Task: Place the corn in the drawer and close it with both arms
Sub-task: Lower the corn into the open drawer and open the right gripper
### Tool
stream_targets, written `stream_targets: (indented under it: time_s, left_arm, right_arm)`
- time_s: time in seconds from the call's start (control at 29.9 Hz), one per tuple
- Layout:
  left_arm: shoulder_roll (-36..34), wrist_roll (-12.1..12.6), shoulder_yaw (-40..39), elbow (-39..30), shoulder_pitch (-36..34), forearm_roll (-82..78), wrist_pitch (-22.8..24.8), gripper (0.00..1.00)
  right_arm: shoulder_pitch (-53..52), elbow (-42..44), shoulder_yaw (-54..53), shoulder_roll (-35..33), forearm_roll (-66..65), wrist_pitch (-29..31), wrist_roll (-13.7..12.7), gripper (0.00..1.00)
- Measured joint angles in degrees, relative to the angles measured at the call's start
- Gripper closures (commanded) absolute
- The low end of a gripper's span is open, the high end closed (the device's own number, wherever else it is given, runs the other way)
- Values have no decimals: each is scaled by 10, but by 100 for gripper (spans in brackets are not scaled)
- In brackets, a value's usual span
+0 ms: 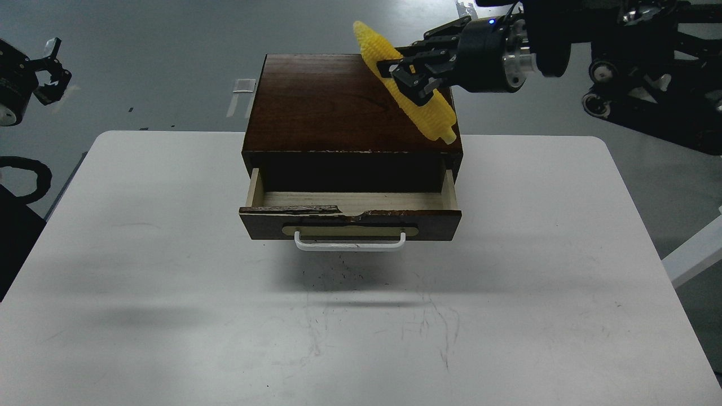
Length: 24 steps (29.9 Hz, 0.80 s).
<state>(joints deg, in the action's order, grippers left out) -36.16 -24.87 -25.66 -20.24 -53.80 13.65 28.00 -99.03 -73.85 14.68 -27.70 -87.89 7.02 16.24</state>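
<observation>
Table (141,270): white top, scuffed w/ dark marks, spreads below and toward me from the right gripper (410,72).

Cabinet (344,107): dark brown wood box, sits under and to the left of that gripper; its top is the nearest surface beneath the claw.

Drawer (350,217): pulled out partway, below and nearer me than the gripper. Pale wood inside, nothing visible in it, chipped front edge, white bar handle (350,243) on a brass plate. The opening looks fairly shallow front-to-back.

Right arm comes in from the upper right; gripper fingers are clamped across the corn (420,101) at roughly mid-length.

Left gripper (53,70): far left of the right one, well clear of the cabinet, off the table edge. Seen small, but its fingers are apart.

Corn: bright yellow cob, held in the air above the cabinet's back-right corner, tilted diagonal. Tapered tip points up and away past the gripper, pale stub end hangs down toward me, near the cabinet's front-right edge. Not in the drawer yet.

Handling, my read: prob a light plastic prop, stiff, won't deform. Kernel bumps give decent bite, but the round taper could roll or pivot in a 2-point pinch. The mid-body hold looks abt right for balance. Cob is long vs the drawer gap, so it likely needs laying parallel to the drawer front before release, else it may hang on the lip.
</observation>
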Motion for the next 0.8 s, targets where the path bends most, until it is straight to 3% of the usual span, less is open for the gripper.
stream_targets:
  time_s: [0.27,0.57,0.7,0.77,0.8]
  left_arm:
    - [0,-2,-1,1,1,1,0,2]
    - [1,-4,-1,1,12,1,0,2]
    - [-4,-4,-2,3,15,1,0,2]
    - [-7,-5,-2,3,17,2,0,2]
    - [-7,-5,-2,3,18,2,0,2]
  right_arm:
    - [12,-12,7,41,-167,-1,14,89]
    - [33,11,17,95,-210,-1,16,85]
    - [55,16,18,99,-232,-1,16,68]
    - [65,19,18,99,-236,-1,16,53]
    - [69,21,18,100,-237,-1,16,53]
